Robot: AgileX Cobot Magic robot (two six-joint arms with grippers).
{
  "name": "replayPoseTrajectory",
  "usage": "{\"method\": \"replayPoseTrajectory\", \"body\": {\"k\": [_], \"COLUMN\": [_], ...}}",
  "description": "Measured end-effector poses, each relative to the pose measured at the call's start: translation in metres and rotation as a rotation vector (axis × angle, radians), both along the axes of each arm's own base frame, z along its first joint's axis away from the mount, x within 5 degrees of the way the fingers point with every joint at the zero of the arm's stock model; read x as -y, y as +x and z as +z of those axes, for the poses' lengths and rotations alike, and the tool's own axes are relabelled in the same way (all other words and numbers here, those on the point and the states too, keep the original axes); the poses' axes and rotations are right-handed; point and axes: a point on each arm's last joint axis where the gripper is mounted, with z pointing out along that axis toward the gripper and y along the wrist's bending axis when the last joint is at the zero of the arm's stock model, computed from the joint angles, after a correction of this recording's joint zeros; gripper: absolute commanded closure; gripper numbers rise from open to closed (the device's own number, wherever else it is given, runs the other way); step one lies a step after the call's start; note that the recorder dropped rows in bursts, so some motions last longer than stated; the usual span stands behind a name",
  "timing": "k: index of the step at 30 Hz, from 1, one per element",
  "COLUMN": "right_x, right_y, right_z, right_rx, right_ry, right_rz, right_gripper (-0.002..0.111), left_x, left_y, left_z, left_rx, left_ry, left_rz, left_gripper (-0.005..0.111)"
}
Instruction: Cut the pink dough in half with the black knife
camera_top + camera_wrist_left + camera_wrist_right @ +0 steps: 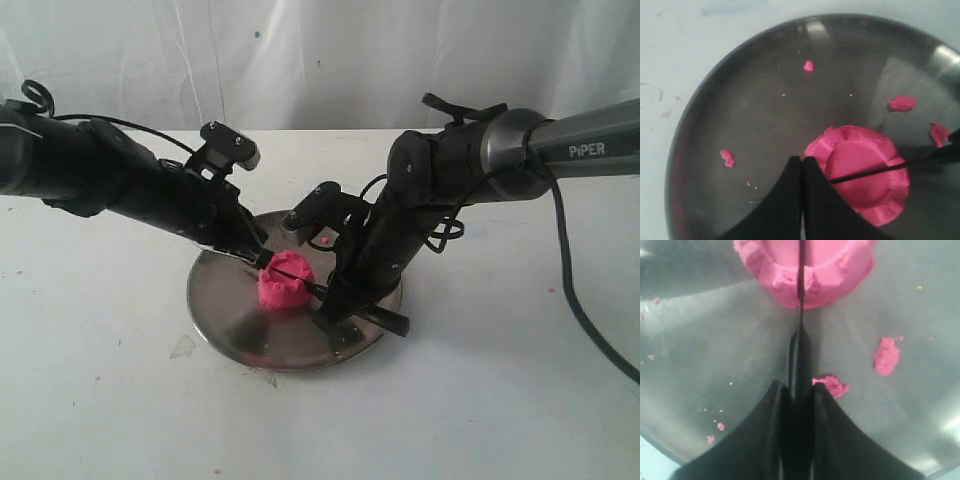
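Now on the plate: a bright hot-pink soft lump of dough (285, 285) sits near the middle of a round shiny metal plate (225, 310), in one piece, with a dented top and a ragged raised rim.
Plate: lies flat on the white desk (480, 400), between the two black arms.
Knife: a slim all-black knife with a narrow blade (800, 347) lies edge-down across the dented top of the dough, and the blade is pressed into the rim of the lump on the handle side.
Right claw (799, 390): closed tight on the knife's handle, one black finger on each side, tilted down toward the dough from the right. The handle end sticks out behind it near the plate's edge.
Left claw (801, 161): fingers shut against each other and holding nothing. The tips are just beside the dough's rim on its left side; whether they touch it cannot be told.
Blade tip: reaches past the dough's middle to just beside the left claw.
Crumbs: small pink scraps (901, 103) lie scattered on the bare metal around the lump, apart from it.
Backdrop: a white cloth (320, 60) hangs behind the desk.
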Motion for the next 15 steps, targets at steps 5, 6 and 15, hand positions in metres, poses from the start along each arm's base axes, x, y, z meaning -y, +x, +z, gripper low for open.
{"method": "replayPoseTrajectory", "body": {"k": [5,6,15], "right_x": [0.000,0.000,0.000], "right_y": [0.000,0.000,-0.001], "right_z": [0.000,0.000,0.000], "right_rx": [-0.003,-0.003,-0.007], "right_ry": [-0.001,-0.001,0.001], "right_rz": [0.001,0.001,-0.003], "right_gripper": [0.108,0.108,0.108], "left_x": [-0.004,-0.005,-0.007], "left_y": [0.007,0.008,0.012], "left_z": [-0.029,-0.034,-0.048], "left_rx": [-0.018,-0.023,-0.029], "left_ry": [0.055,0.061,0.086], "left_rz": [0.056,0.060,0.091], "left_gripper": [0.107,0.107,0.107]}}
